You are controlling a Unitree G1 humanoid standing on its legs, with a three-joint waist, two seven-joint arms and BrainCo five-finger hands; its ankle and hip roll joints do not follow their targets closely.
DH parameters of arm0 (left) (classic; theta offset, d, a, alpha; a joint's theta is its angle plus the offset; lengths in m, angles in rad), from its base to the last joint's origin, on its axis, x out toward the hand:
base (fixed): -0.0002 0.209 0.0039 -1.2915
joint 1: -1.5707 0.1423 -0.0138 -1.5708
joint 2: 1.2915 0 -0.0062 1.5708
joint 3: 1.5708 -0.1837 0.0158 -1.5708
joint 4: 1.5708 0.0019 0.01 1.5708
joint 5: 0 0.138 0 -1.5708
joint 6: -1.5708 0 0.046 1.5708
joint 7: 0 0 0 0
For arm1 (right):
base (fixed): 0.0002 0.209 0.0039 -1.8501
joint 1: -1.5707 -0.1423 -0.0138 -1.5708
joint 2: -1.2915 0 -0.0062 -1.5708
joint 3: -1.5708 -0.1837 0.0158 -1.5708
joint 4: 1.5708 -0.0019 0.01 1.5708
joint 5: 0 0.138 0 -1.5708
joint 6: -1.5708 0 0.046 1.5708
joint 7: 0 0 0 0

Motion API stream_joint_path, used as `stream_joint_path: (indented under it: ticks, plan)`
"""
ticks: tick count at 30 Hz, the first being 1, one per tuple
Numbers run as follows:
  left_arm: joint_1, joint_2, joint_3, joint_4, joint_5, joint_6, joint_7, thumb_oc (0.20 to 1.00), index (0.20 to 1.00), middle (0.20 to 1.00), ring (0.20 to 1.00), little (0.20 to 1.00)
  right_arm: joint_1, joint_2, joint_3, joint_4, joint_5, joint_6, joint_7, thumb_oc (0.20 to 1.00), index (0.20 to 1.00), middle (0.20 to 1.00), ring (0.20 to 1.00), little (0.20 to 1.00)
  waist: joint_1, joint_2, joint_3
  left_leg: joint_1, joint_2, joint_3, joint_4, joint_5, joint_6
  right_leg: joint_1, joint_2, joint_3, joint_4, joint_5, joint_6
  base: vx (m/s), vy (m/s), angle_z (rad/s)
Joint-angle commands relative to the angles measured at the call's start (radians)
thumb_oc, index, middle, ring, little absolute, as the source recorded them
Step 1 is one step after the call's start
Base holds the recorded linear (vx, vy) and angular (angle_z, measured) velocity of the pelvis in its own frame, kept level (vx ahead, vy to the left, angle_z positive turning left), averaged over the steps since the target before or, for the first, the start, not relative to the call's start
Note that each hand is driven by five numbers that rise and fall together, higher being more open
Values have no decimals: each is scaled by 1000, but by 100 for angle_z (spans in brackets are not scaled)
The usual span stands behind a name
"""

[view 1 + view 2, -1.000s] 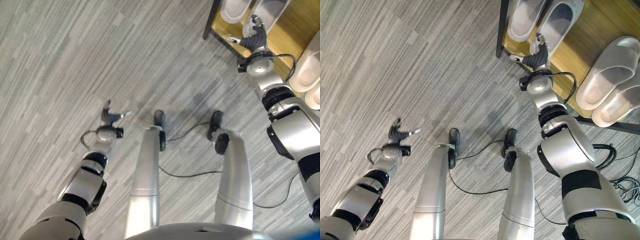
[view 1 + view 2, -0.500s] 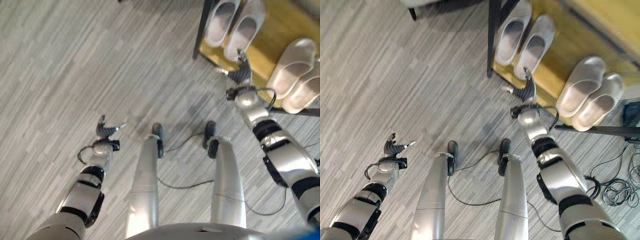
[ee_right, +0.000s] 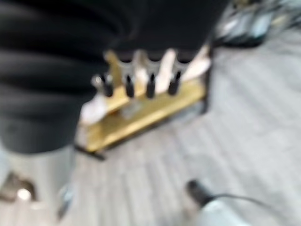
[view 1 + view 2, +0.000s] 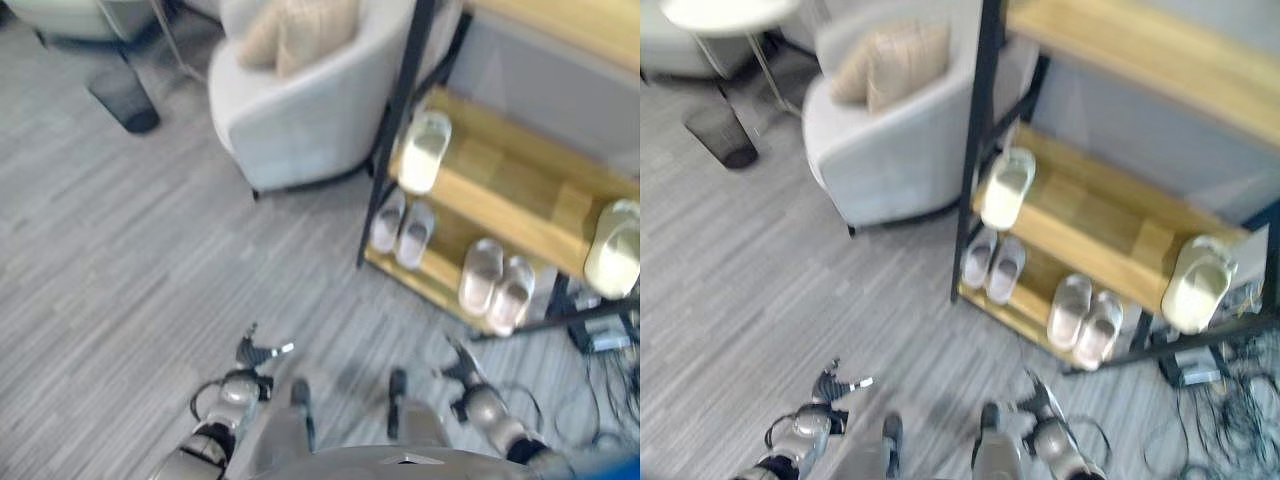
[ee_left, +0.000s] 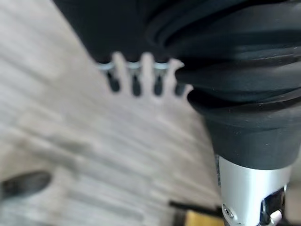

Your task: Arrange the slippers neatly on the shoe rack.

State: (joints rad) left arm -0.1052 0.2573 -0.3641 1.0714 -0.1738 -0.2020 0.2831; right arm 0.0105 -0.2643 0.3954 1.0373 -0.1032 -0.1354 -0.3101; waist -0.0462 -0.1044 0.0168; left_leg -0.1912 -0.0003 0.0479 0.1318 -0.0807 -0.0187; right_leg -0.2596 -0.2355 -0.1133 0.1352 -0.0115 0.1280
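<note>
Shoe rack (image 4: pixel 470 185) occupies the right of the frame. Two slipper pairs (image 4: pixel 404 222) (image 4: pixel 495 282) sit on its bottom shelf; single slippers (image 4: pixel 425 150) (image 4: pixel 614 248) sit on the middle shelf. Left hand (image 4: pixel 255 351) and right hand (image 4: pixel 462 367), low in frame, hang spread and empty above the floor. Grey armchair (image 4: pixel 300 110) stands upper centre.

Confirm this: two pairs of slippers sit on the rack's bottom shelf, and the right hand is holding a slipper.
Not quite. The two pairs do sit on the shoe rack's bottom shelf, but the right hand holds nothing: the right wrist view shows its fingers straight and empty.
</note>
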Motion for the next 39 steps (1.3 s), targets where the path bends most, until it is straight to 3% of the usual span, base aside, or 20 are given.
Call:
stream_joint_path:
  ticks: [1, 3, 4, 5, 6, 7, 8, 17, 21, 25, 29, 39]
  plan:
    - [-135, -3, 24, -30, 66, -25, -78, 1000, 1000, 1000, 1000, 1000, -156, -38, -15, 10, -89, 13, 29, 1000, 1000, 1000, 1000, 1000, -20, 38, 130, 58, 15, -50, -26, -33, -47, 74, -10, -27, -40, 73, 49, 240, -13, -17]
    - [-120, -21, -17, -72, 65, -24, -138, 1000, 1000, 1000, 1000, 1000, -121, -30, -46, 14, -71, 19, 54, 1000, 1000, 1000, 1000, 1000, -30, 45, 96, 134, 16, -35, -80, -29, -44, 134, -3, -19, -83, 77, 55, 150, -15, -27]
    - [38, 117, -44, -388, 41, -22, -269, 1000, 1000, 1000, 1000, 1000, -88, -58, -82, 13, -63, 31, 96, 1000, 1000, 1000, 1000, 1000, -8, 69, 87, 164, 13, -34, -99, -27, -37, 170, -6, -23, -102, 80, 59, 56, -7, -35]
    - [121, 146, -72, -587, -158, -96, -388, 1000, 1000, 1000, 1000, 1000, -92, -58, -81, 22, -92, 38, 98, 1000, 1000, 1000, 1000, 1000, -2, 68, 84, 192, 12, -39, -115, -27, -38, 195, -5, -27, -114, 78, 62, 54, 4, -33]
    - [136, 137, -67, -531, -190, -79, -427, 1000, 1000, 1000, 1000, 1000, -82, -51, -91, 14, -95, 30, 106, 1000, 1000, 1000, 1000, 1000, -1, 66, 75, 208, 12, -33, -127, -25, -37, 206, -5, -24, -123, 78, 67, 48, -10, -15]
    - [134, 168, -90, -530, 6, -29, -383, 1000, 1000, 1000, 1000, 1000, -54, -52, -103, -7, -81, 21, 124, 1000, 1000, 1000, 1000, 1000, -2, 76, 60, 233, 14, -21, -149, -25, -35, 222, -5, -16, -136, 82, 70, 40, 6, 10]
    - [156, 168, -96, -586, 25, -34, -389, 1000, 1000, 1000, 1000, 1000, -56, -47, -100, -4, -86, 27, 119, 1000, 1000, 1000, 1000, 1000, -3, 80, 54, 240, 13, -22, -159, -22, -34, 227, -4, -19, -142, 81, 70, 28, 7, 14]
    - [122, 199, -197, -846, -62, -11, -521, 1000, 1000, 1000, 1000, 1000, -59, -16, -84, 39, -104, 58, 143, 1000, 1000, 1000, 1000, 1000, -30, 100, 34, 282, 5, -5, -185, -32, -19, 234, -12, 19, -134, 79, 77, -1, -3, -11]
    - [64, 155, -232, -819, 3, -22, -493, 1000, 1000, 1000, 1000, 1000, -61, -1, -72, 65, -108, 64, 139, 1000, 1000, 1000, 1000, 1000, -40, 102, 33, 287, 3, 7, -187, -35, -16, 231, -13, 34, -135, 76, 77, -13, -7, -8]
    - [18, 89, -232, -729, 73, -30, -396, 1000, 1000, 1000, 1000, 1000, -46, 16, -74, 75, -80, 69, 120, 1000, 1000, 1000, 1000, 1000, -44, 93, 36, 282, 5, 9, -179, -35, -15, 230, -10, 38, -134, 71, 73, -5, -50, -9]
    - [-26, 77, -245, -739, 94, -38, -358, 1000, 1000, 1000, 1000, 1000, -29, 18, -81, 66, -68, 68, 102, 1000, 1000, 1000, 1000, 1000, -54, 92, 38, 279, 9, 15, -163, -43, -18, 225, -6, 47, -128, 62, 70, 23, -59, 0]
    - [-241, 3, -280, -675, 185, -53, -198, 1000, 1000, 1000, 1000, 1000, 11, 4, -67, 13, -63, 61, 72, 1000, 1000, 1000, 1000, 1000, -117, 134, 48, 269, 19, 59, -126, -60, -30, 182, 10, 100, -109, 45, 60, 48, -60, -16]
